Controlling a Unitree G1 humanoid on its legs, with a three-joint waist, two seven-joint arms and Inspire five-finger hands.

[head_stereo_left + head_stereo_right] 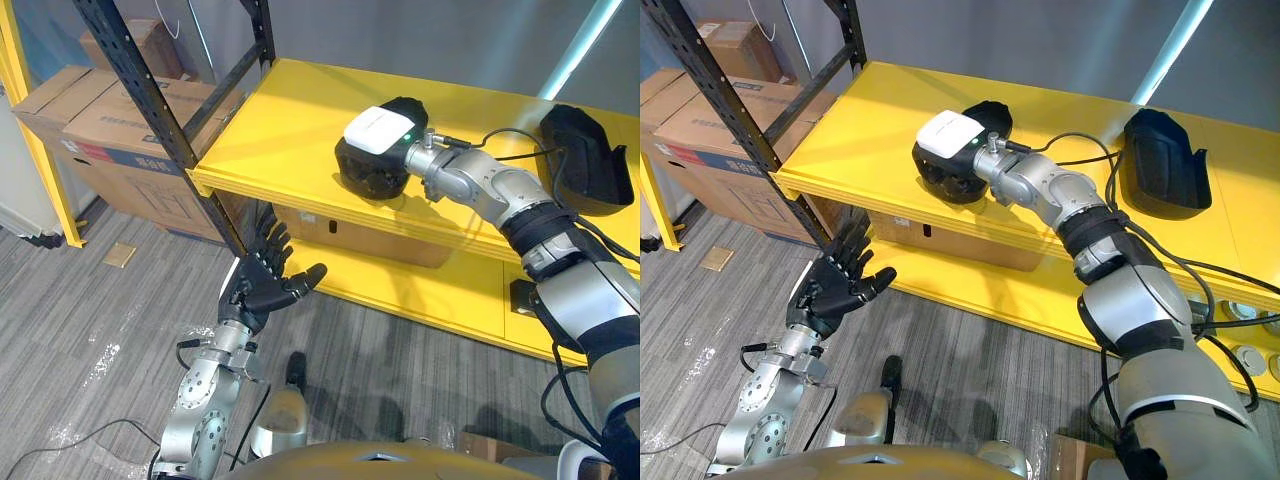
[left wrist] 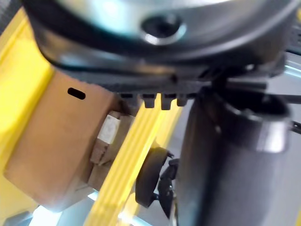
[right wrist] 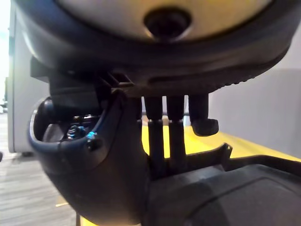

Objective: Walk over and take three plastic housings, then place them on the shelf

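While the black plastic housing is gripped by curled fingers of the right hand on the yellow shelf, w/ a 2nd housing lying well apart to its rt, the left hand is seen spread & empty below the shelf front, so set-down is judged the rt arm's job.

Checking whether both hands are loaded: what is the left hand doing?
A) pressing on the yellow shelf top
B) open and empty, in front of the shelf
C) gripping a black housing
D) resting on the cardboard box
B: the left hand has its fingers spread and holds nothing, below the edge of the yellow shelf; the right hand has the black housing.
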